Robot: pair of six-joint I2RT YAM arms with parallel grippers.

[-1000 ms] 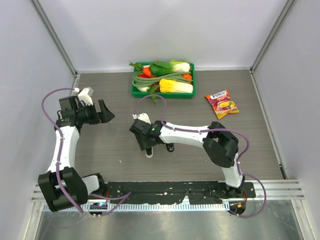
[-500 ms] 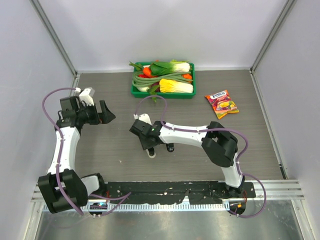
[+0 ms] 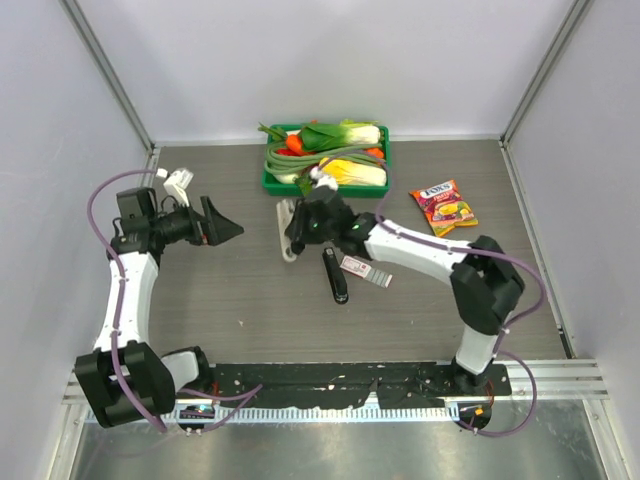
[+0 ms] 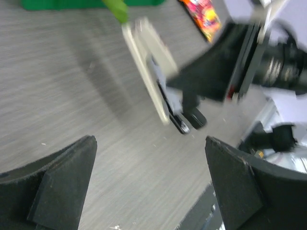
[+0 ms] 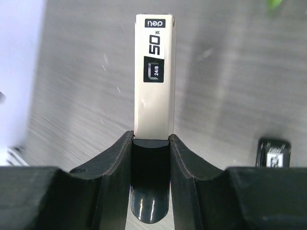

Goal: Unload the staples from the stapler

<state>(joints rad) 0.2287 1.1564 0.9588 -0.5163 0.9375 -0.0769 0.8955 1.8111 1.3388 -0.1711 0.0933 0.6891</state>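
My right gripper is shut on the stapler, a slim white bar held above the table just in front of the tray. In the right wrist view the stapler sticks out straight ahead, and its dark glossy rear end sits between the two pads of the right gripper. My left gripper hovers open to the stapler's left, fingers pointing at it. The left wrist view shows the stapler ahead of my open left gripper, with nothing between the fingers. The staples are not visible.
A black stapler and a small pink-and-white box lie on the table below the right gripper. A green tray of vegetables stands at the back. A snack packet lies at the right. The black stapler's end shows at right.
My right gripper has closed on the stapler, lifted it off the table and carried it back towards the tray. The left gripper has swung slightly right towards it.
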